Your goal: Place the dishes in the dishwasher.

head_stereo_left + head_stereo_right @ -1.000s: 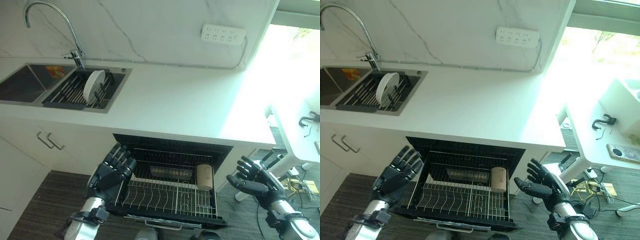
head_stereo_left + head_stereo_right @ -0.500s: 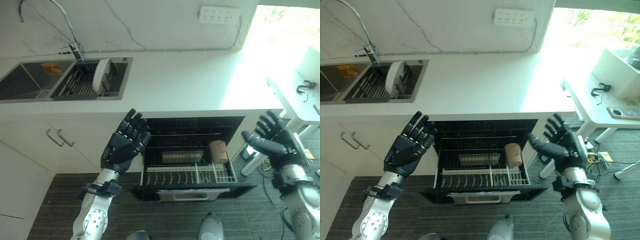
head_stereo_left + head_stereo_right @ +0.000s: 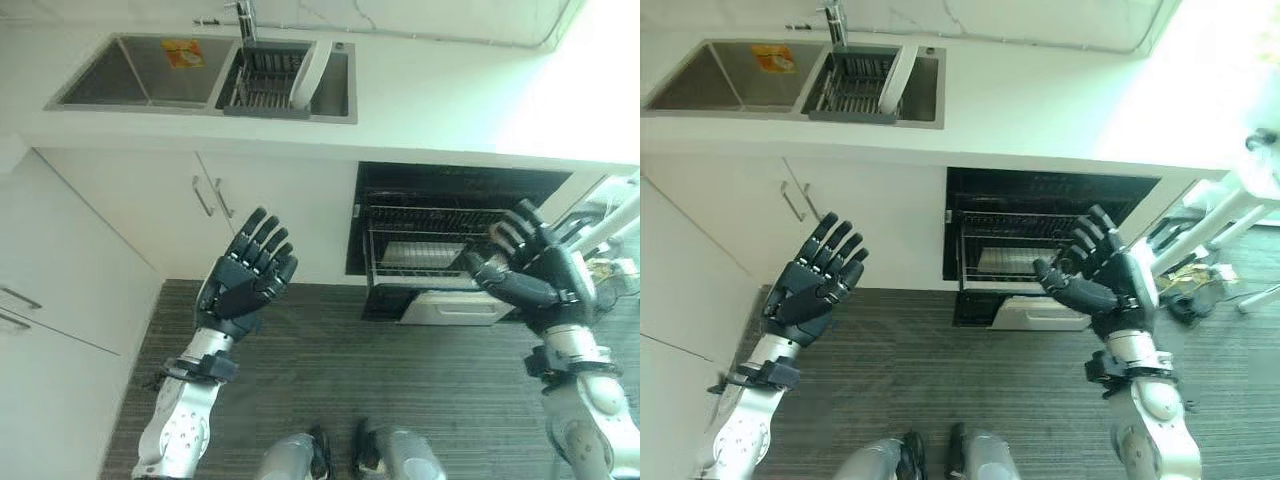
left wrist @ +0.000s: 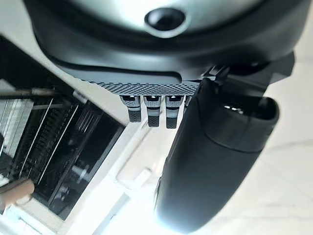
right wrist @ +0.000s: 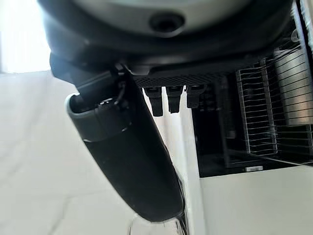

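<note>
White plate [image 3: 309,72] upright in sink rack [image 3: 262,84], dishwasher [image 3: 1040,250] open — wire rack pulled out

Home kitchen. White countertop [image 3: 470,100] with an inset steel double sink [image 3: 130,85], tap [image 3: 245,15] at the back, a drying rack [image 3: 265,85] in one basin holding a white plate [image 3: 308,75]. White cabinets [image 3: 150,210] with bar handles underneath, built-in dishwasher [image 3: 440,230] open with wire racks. Marble-look backsplash [image 3: 1040,15], dark wood-look floor [image 3: 400,380].
</note>
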{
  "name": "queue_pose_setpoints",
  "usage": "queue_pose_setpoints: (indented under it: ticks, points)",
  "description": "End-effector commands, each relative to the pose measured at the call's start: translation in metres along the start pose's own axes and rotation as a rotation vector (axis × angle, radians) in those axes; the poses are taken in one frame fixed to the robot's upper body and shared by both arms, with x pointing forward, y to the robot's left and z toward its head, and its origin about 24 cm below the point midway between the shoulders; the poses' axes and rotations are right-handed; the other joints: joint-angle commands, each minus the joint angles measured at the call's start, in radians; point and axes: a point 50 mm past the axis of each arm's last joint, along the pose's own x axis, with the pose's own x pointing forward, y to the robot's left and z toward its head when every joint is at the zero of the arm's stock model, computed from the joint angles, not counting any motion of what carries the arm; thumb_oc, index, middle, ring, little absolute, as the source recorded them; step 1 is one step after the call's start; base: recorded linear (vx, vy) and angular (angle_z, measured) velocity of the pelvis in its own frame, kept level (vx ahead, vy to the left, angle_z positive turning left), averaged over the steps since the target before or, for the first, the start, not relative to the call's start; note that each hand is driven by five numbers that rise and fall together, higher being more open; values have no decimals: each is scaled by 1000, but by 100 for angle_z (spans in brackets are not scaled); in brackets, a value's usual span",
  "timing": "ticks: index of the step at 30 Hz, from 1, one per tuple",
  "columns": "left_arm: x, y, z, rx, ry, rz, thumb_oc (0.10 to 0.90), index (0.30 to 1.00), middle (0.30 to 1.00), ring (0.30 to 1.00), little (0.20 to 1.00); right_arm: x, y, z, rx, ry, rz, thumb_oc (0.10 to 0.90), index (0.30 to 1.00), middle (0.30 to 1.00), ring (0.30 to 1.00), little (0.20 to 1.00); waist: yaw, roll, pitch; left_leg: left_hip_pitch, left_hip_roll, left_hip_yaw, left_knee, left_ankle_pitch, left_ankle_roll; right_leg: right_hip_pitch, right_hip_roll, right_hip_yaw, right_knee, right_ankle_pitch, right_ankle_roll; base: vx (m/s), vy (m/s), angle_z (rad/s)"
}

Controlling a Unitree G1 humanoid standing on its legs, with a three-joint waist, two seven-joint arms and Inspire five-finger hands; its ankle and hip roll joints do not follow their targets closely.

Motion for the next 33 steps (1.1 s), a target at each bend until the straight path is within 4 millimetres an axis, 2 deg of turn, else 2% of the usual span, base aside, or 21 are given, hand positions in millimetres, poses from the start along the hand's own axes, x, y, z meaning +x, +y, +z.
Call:
queue_pose_setpoints:
  ticks: [1, 2, 3, 4, 6, 7, 12, 15, 17, 19, 20, 21, 23, 24, 26, 27, 29, 33]
  points:
    - [12, -31, 36, 83, -157, -213, 800, 900, 900, 900, 900, 14, 2, 45, -14, -306, -5, 800, 900, 900, 900, 900, 28, -33, -94, 168, 8, -23, -61, -43, -73, 75, 36, -62, -154, 71, -11, 95, -50, 31]
    - [13, -34, 33, 79, -145, -223, 800, 900, 900, 900, 900, 14, -1, 48, -31, -316, -22, 800, 900, 900, 900, 900, 37, -50, -100, 161, 4, 6, -61, 47, -106, 94, 17, -63, -154, 43, -30, 99, 37, 89]
    - [14, -37, 31, 62, -142, -222, 800, 900, 900, 900, 900, 16, -1, 52, -39, -325, -25, 800, 900, 900, 900, 900, 34, -55, -101, 142, 42, 58, -61, 89, -125, 107, 2, -65, -154, 31, -40, 156, 366, 91]
    - [13, -36, 34, 56, -178, -192, 800, 900, 900, 900, 900, 28, 5, 60, -57, -340, 27, 800, 900, 900, 900, 900, 28, -35, -105, 65, 153, 93, -61, 52, -139, 123, 2, -21, -154, -4, -32, 211, 502, 91]
    - [7, -31, 40, 55, -214, -155, 800, 900, 900, 900, 900, 29, 8, 60, -78, -338, 72, 800, 900, 900, 900, 900, 47, -7, -115, -68, 226, -6, -61, 104, -182, 141, 32, 46, -154, -46, -32, 318, 497, 12]
    - [5, -29, 40, 61, -222, -150, 800, 900, 900, 900, 900, 28, 8, 60, -72, -343, 80, 800, 900, 900, 900, 900, 55, -3, -116, -91, 231, -41, -61, 110, -187, 151, 36, 63, -154, -57, -34, 253, 301, -47]
    - [6, -29, 44, 140, -242, -183, 800, 900, 900, 900, 900, 23, 8, 61, -60, -382, 69, 800, 900, 900, 900, 900, 53, 12, -129, -84, 225, -45, -61, 79, -167, 179, 2, 54, -154, -64, -4, 215, 341, -87]
    - [15, -31, 51, 207, -251, -192, 800, 900, 900, 900, 900, 20, 8, 57, -48, -372, 46, 800, 900, 900, 900, 900, 44, 21, -136, -63, 191, -65, -61, 50, -135, 205, -15, 44, -154, -12, 32, 240, 356, -22]
    - [21, -34, 55, 335, -262, -196, 800, 900, 900, 900, 900, 18, 9, 52, -45, -362, 25, 800, 900, 900, 900, 900, 40, 21, -136, -47, 155, -81, -61, 31, -104, 171, -32, 44, -19, 61, 72, 232, 338, 24]
    - [24, -37, 58, 401, -268, -195, 800, 900, 900, 900, 900, 16, 11, 48, -35, -348, 16, 800, 900, 900, 900, 900, 44, 14, -137, -41, 125, -84, -61, 18, -78, 121, -54, 58, 159, 111, 86, 199, 273, 27]
    - [26, -42, 60, 456, -273, -205, 800, 900, 900, 900, 900, 17, 16, 45, -28, -342, 25, 800, 900, 900, 900, 900, 49, 10, -130, -31, 115, -72, -61, 6, -67, 58, -69, 47, 237, 129, 75, 309, 198, 5]
    - [29, -48, 65, 528, -286, -216, 800, 900, 900, 900, 900, 20, 18, 45, -27, -339, 45, 800, 900, 900, 900, 900, 57, 0, -126, -26, 113, -61, -61, 6, -73, 68, -35, 6, 84, 101, 60, 266, 80, -14]
    - [29, -50, 67, 537, -286, -220, 800, 900, 900, 900, 900, 20, 19, 46, -24, -341, 54, 800, 900, 900, 900, 900, 57, -2, -122, -19, 119, -56, -61, 6, -82, 94, -11, -18, -39, 102, 50, 188, -82, -38]
    - [30, -51, 69, 535, -290, -219, 800, 900, 900, 900, 900, 20, 20, 48, -29, -346, 72, 800, 900, 900, 900, 900, 56, -17, -113, -5, 118, -36, -61, 1, -92, 86, -13, -42, -154, 94, 40, 163, -137, -38]
    - [28, -52, 69, 537, -293, -213, 800, 900, 900, 900, 900, 20, 21, 51, -19, -356, 96, 800, 900, 900, 900, 900, 50, -37, -105, 15, 110, -15, -61, -15, -94, 28, -35, -27, -154, 99, 45, 172, -163, -39]
    - [27, -52, 69, 547, -296, -210, 800, 900, 900, 900, 900, 19, 23, 52, -14, -364, 107, 800, 900, 900, 900, 900, 43, -42, -104, 23, 106, -16, -61, -25, -90, 10, -37, -8, -154, 125, 50, 178, -162, -43]
    - [27, -55, 68, 575, -298, -215, 800, 900, 900, 900, 900, 19, 23, 54, -15, -376, 103, 800, 900, 900, 900, 900, 37, -44, -107, 30, 104, -24, -61, -35, -87, 2, -22, 23, -154, 97, 40, 217, -224, -15]
    - [32, -60, 64, 547, -289, -217, 800, 900, 900, 900, 900, 27, 27, 57, -5, -393, 104, 800, 900, 900, 900, 900, 34, -45, -128, 50, 110, -21, -61, -28, -95, 30, 6, 40, -154, 48, 11, 286, -291, 19]
